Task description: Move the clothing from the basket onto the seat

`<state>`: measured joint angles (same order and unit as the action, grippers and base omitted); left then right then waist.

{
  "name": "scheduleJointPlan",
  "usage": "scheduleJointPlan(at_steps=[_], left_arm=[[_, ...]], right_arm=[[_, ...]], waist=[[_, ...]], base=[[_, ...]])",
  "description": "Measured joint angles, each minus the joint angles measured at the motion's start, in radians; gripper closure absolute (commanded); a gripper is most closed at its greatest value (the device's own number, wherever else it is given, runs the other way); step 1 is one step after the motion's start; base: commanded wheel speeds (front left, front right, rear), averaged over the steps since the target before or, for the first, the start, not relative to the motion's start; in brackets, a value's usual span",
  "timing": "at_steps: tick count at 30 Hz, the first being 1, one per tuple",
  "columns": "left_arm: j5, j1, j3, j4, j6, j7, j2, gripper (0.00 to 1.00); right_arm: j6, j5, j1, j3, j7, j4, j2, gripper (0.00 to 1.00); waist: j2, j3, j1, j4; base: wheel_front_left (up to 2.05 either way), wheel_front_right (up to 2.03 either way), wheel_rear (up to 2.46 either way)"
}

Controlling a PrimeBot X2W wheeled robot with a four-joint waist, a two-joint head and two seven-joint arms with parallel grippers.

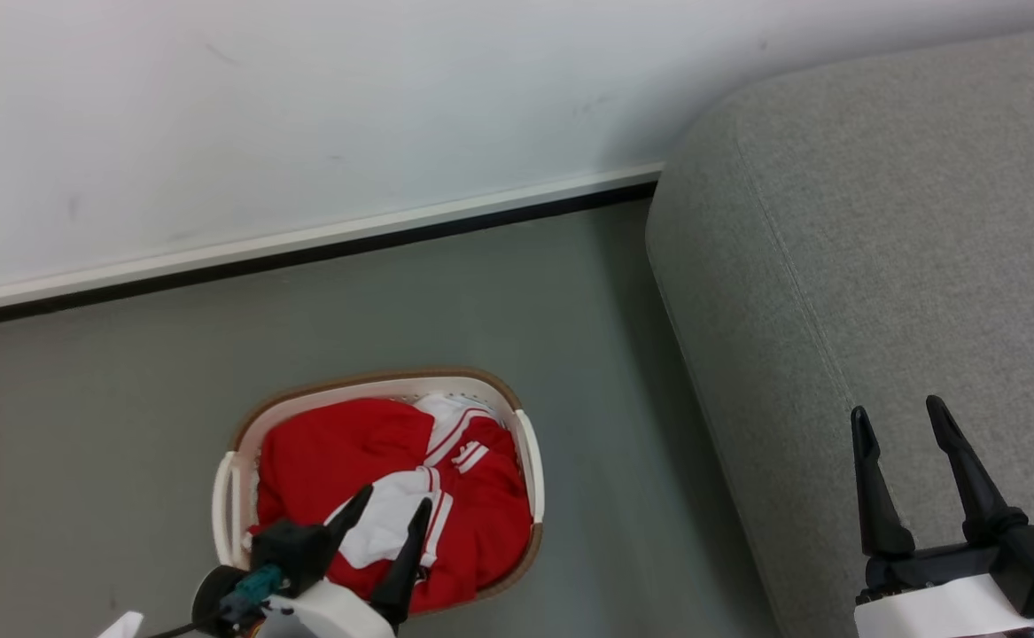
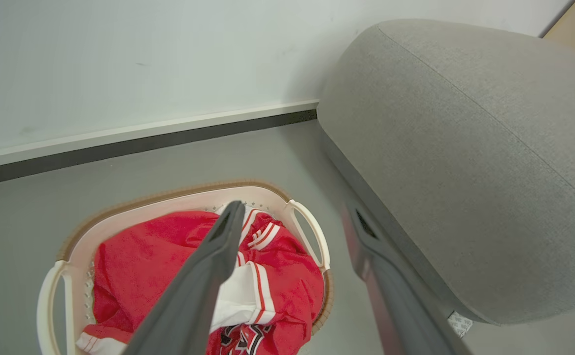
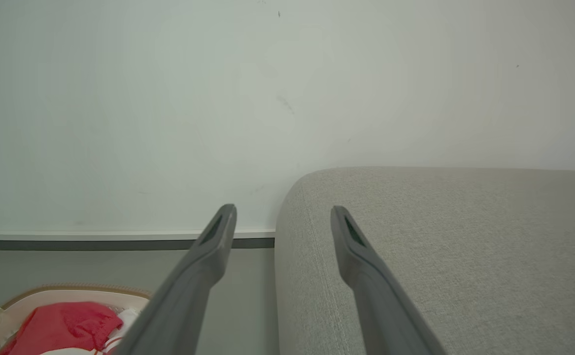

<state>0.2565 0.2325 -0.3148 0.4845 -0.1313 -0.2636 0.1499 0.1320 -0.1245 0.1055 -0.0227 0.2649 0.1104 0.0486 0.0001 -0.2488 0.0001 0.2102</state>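
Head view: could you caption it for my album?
Open left tool above red clothing in the basket; open right tool over the grey seat.

Head camera high, looking down at floor (image 1: 481, 301): basket (image 1: 530, 461) lower left, seat (image 1: 880, 266) right. Left wrist camera close above basket, angled toward wall (image 2: 144, 59). Right wrist camera low over seat edge, facing wall. Shared: basket, seat corner, skirting (image 3: 95, 234)
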Motion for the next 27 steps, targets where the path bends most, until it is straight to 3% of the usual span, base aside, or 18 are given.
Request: scheduleJointPlan(at_steps=[7, 27], left_arm=[[0.094, 0.109, -0.170, 0.132, 0.000, 0.044, 0.045, 0.00], [0.282, 0.339, -0.440, 0.324, 0.000, 0.167, 0.167, 0.00]], right_arm=[[0.000, -0.026, 0.026, -0.009, 0.000, -0.019, 0.000, 0.00], [0.000, -0.082, 0.107, -0.046, 0.000, -0.077, 0.001, 0.00]], waist=[[0.0000, -0.081, 0.0000, 0.063], [0.0000, -0.318, 0.0000, 0.151]], base=[[0.00, 0.00, 0.00], [0.00, 0.00, 0.00]])
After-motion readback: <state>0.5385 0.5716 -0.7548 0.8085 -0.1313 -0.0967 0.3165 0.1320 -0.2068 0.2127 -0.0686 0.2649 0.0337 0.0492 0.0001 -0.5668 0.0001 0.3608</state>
